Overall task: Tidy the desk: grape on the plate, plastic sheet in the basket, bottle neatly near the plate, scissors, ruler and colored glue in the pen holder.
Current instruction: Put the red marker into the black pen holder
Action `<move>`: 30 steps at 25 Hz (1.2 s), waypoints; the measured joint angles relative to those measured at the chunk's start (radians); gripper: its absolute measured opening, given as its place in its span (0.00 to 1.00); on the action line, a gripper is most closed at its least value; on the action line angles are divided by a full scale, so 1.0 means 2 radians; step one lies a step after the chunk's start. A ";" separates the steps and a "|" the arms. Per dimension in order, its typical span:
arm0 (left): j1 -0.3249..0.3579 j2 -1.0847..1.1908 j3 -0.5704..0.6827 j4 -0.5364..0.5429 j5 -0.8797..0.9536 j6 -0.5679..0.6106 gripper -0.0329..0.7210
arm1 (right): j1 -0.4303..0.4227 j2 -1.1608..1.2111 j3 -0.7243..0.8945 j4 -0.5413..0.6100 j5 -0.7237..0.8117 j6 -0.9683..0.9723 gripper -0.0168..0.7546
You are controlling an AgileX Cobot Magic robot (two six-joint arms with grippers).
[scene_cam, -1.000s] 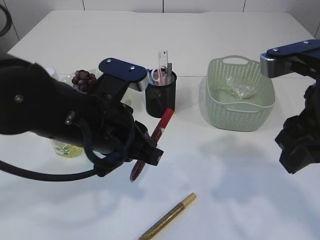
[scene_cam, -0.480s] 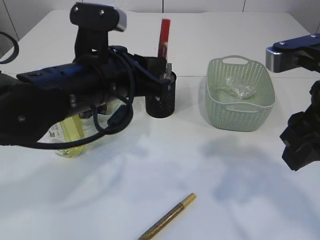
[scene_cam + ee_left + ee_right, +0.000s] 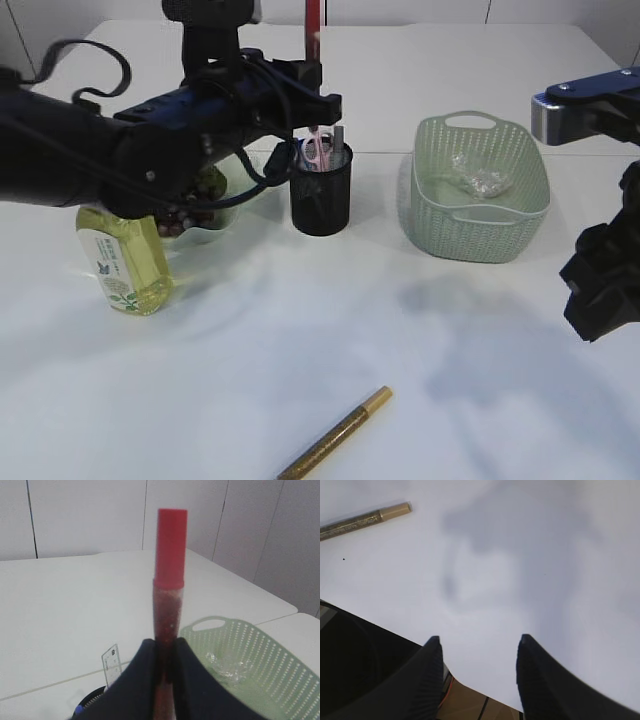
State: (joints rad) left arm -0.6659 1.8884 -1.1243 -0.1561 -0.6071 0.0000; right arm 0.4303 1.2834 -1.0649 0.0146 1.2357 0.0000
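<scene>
Your left claw (image 3: 162, 667) gripped the red glue stick (image 3: 169, 590) upright, apparently directly above the pen holder (image 3: 321, 190) near the desk's far edge; your right claw (image 3: 477, 672) hung open, empty.

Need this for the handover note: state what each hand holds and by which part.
The left hand grips the red glue stick low on its glittery body, cap end pointing up, above the pen holder. The right hand is open and holds nothing.
</scene>
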 joint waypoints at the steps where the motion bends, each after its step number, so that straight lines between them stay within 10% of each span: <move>1: 0.002 0.013 -0.012 0.000 -0.001 0.000 0.12 | 0.000 0.000 0.000 0.000 0.000 0.000 0.52; 13: 0.021 0.119 -0.140 0.004 0.011 0.000 0.12 | 0.000 0.000 0.000 0.000 0.000 0.000 0.52; 30: 0.028 0.151 -0.154 0.004 0.033 0.000 0.12 | 0.000 0.000 0.000 0.000 0.000 -0.004 0.52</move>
State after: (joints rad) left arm -0.6090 2.1913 -1.4330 -0.1479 -0.5414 0.0000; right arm 0.4303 1.2834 -1.0649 0.0146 1.2357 -0.0090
